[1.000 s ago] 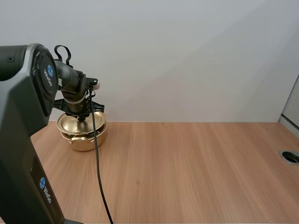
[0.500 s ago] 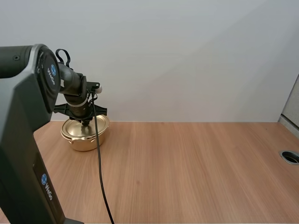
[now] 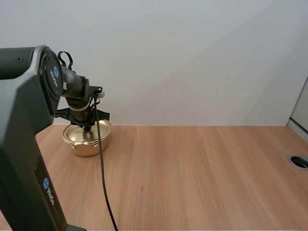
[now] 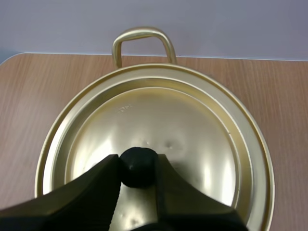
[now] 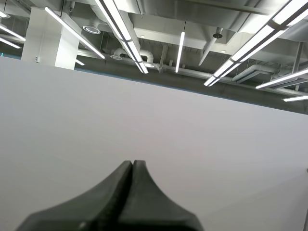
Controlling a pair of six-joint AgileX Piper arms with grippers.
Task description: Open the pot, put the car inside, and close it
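Observation:
A golden pot (image 3: 88, 146) stands at the far left of the wooden table, close to the wall. Its golden lid (image 3: 84, 133) lies flat on the rim. My left gripper (image 3: 87, 126) comes down from above onto the middle of the lid. In the left wrist view my left gripper (image 4: 138, 162) is shut on the lid's black knob (image 4: 138, 169), one finger on each side. The lid (image 4: 163, 115) sits level inside the pot's rim, and a pot handle (image 4: 143, 37) sticks out on the far side. My right gripper (image 5: 133, 164) is shut on nothing and faces a plain wall.
The wooden table (image 3: 202, 173) stretches bare to the right of the pot. A round cable hole (image 3: 299, 161) is set in it at the right edge. A pale wall rises right behind the pot.
The lid, held off-centre and a little above the pot a second ago, has come down and to the right onto the rim. My left gripper still holds the knob.

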